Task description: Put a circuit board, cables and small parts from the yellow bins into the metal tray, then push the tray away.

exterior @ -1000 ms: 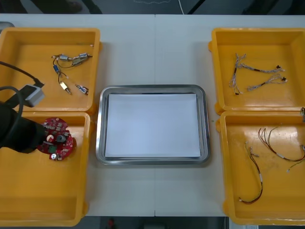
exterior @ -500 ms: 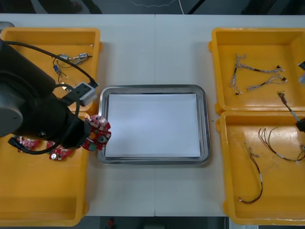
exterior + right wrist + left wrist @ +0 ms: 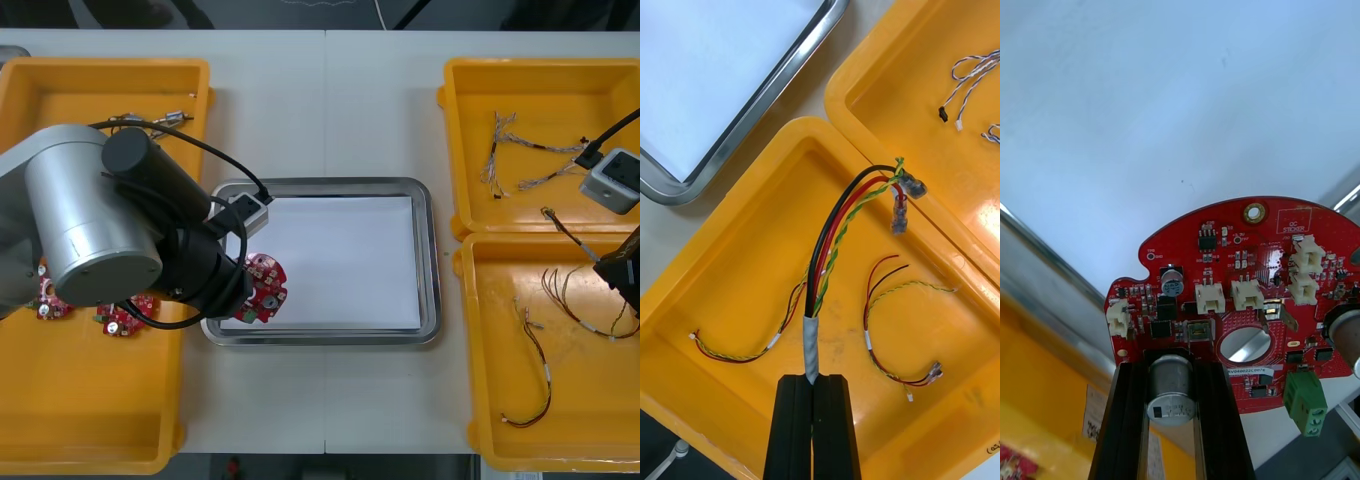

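Left pincer (image 3: 1172, 371) grips the board (image 3: 1247, 247), probably stiff and fragile, at its edge; right pincer (image 3: 814, 384) grips the limp cable (image 3: 833, 247) at its taped part

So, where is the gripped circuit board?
In the front view, the circuit board hangs in the left gripper over the metal tray's left near corner.

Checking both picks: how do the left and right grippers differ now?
The left gripper is shut on a round red circuit board; the right gripper on a black, red and yellow cable. The left is over the metal tray's near-left corner; the right over a right-hand yellow bin. Both are loaded.
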